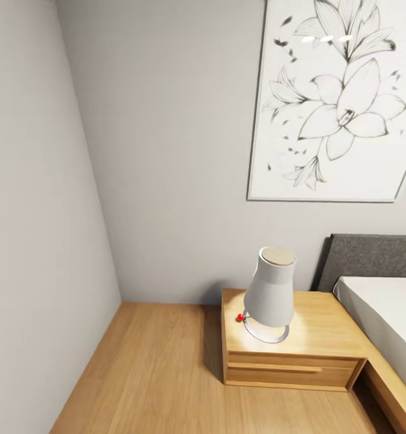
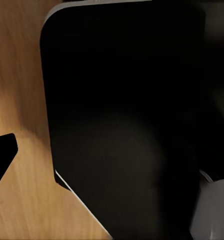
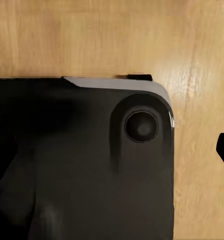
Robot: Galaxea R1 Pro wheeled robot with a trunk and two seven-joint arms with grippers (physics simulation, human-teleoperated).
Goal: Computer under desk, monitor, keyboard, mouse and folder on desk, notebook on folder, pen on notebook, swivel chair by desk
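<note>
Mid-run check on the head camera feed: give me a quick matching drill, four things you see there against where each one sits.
Things:
1. lamp
2. flower picture
3. bed
4. nightstand

Places:
A. hung on the grey wall
B. on the wooden floor, beside the bed
C. along the view's right edge, with a dark grey headboard
D. standing on the nightstand's top

Pairs: 1-D, 2-A, 3-C, 4-B

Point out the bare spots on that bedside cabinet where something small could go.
On the nightstand, the free patch runs right of the lamp toward the bed. A narrower strip lies behind the lamp. The front left corner is crowded by its ring base and a small red bead.
</note>
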